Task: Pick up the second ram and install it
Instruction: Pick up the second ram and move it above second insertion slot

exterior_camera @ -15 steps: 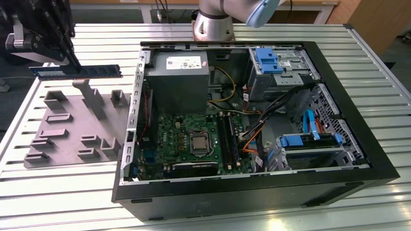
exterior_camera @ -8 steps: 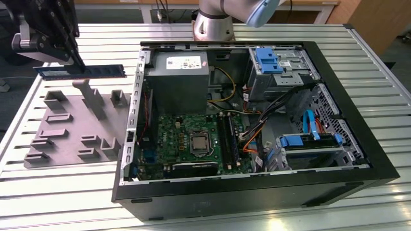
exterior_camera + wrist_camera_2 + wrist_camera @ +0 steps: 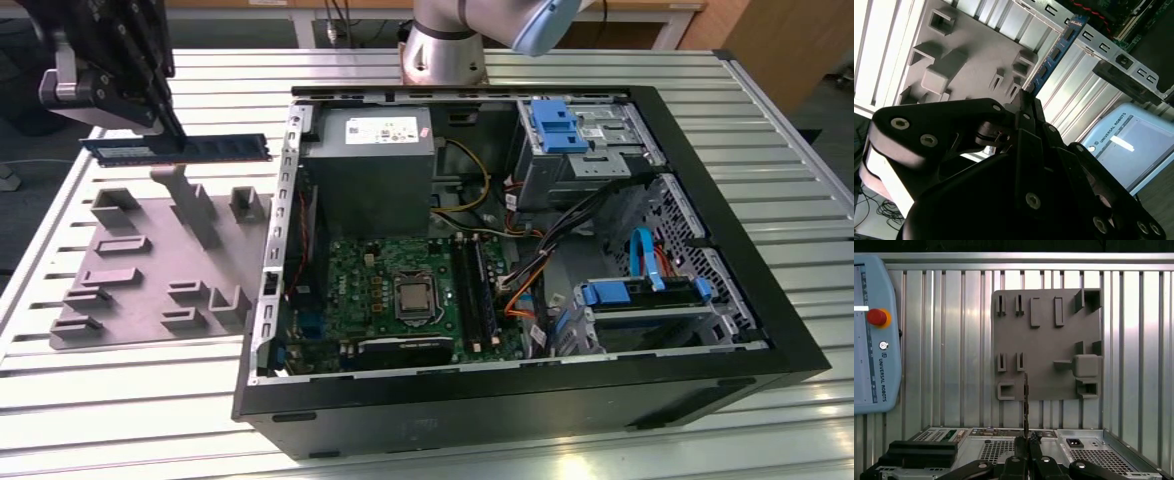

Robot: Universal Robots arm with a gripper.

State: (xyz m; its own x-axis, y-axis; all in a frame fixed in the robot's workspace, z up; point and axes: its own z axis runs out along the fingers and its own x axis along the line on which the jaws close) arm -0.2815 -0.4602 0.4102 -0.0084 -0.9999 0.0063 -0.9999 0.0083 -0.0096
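The second ram (image 3: 180, 150) is a long blue-green stick held level above the far end of the grey holder plate (image 3: 147, 270), at the exterior view's left. My gripper (image 3: 171, 135) is shut on it from above, near its middle. In the second wrist view the ram (image 3: 1054, 55) runs out from my gripper (image 3: 1026, 100) past the plate's edge toward the case's rim. The first wrist view has the ram (image 3: 1025, 405) edge-on, rising from my gripper (image 3: 1026, 440) in front of the plate (image 3: 1046, 345). The motherboard (image 3: 400, 290) with its black slots (image 3: 474, 290) lies inside the open case.
The open computer case (image 3: 747, 330) stands right of the plate in the exterior view, with a power supply (image 3: 367, 160), blue drive brackets (image 3: 554, 125) and loose cables (image 3: 534, 270). A teach pendant (image 3: 874, 335) lies on the slatted metal table (image 3: 134, 400).
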